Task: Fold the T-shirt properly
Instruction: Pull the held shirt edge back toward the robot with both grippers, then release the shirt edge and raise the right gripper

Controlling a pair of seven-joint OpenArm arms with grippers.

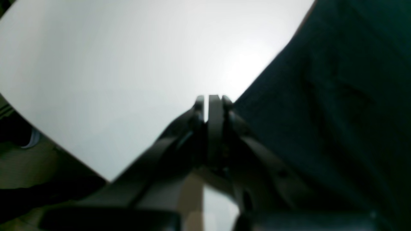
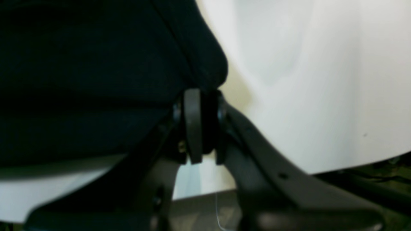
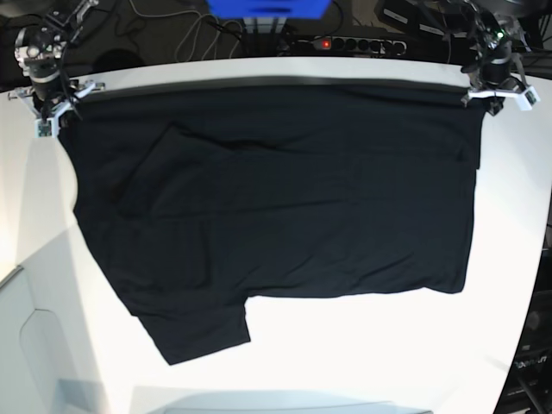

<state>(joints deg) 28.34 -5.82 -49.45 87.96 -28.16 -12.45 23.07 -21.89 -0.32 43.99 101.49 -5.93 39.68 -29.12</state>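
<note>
Left wrist view: my left fingers [image 1: 213,104] are pressed together with almost no gap. The black T-shirt [image 1: 327,106] lies just to their right, its edge running right up to the fingertips, but the view is too blurred to show cloth between them. White tabletop [image 1: 112,80] fills most of the view to the left.

Right wrist view: my right fingers [image 2: 202,106] are clamped on a bunched corner of the T-shirt [image 2: 96,73], and the cloth spreads away to the left and above them. Bare tabletop [image 2: 305,96] is to the right.

Base view: the T-shirt [image 3: 285,216] is spread out over the tabletop [image 3: 388,354], long axis running left to right, with its far edge held up and pulled into a straight line along the far side. The right fingers [image 3: 50,103] sit at the far left corner of that edge, the left fingers [image 3: 493,90] at the far right corner, so each arm is at its own end. One sleeve sticks out at the near left; another lies folded onto the body at the far left. The whole body of the shirt lies nearer than both sets of fingers, so I judge the fold has to come toward the near edge. No containers on the tabletop.
</note>
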